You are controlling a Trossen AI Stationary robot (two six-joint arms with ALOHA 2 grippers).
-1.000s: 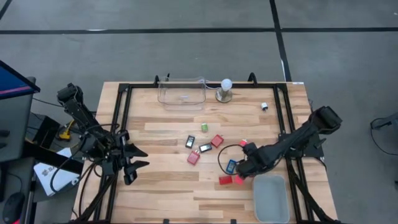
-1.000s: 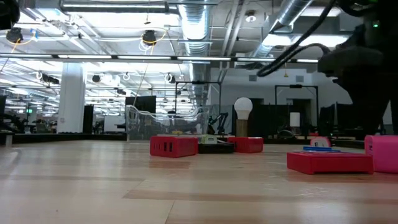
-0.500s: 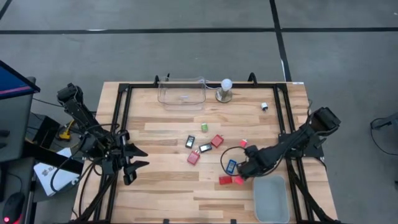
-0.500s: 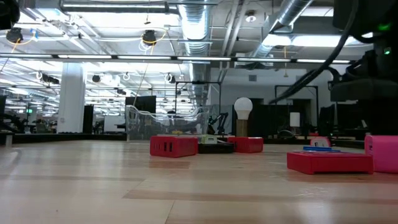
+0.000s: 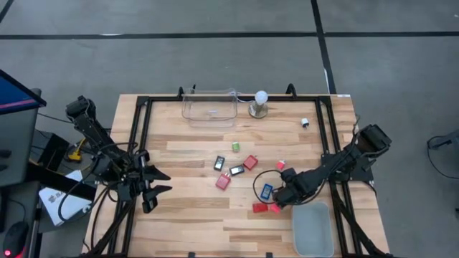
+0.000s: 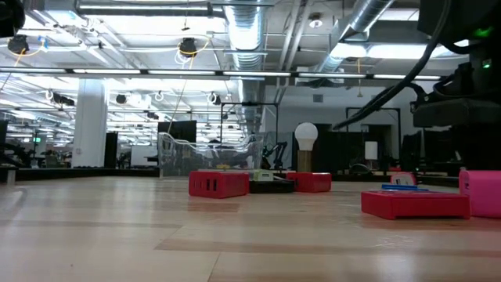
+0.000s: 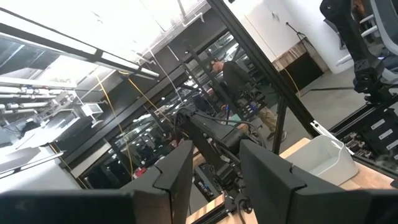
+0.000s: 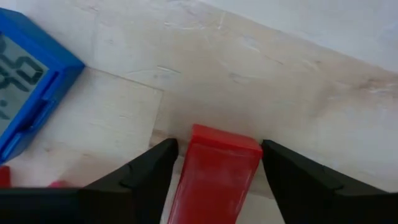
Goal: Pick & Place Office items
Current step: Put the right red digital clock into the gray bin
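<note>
Red block (image 8: pixel 216 180) between right gripper's (image 8: pixel 214 163) spread fingers (image 8: pixel 144 176), blue item (image 8: pixel 28 93) beside.

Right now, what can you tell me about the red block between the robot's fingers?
The red block is a smooth, plain red piece with squared edges, looking like plastic. It lies flat on the wooden table, between the two dark fingers of the right gripper, which are open with a small gap each side. A blue item with a display lies nearby, apart from it.
</note>
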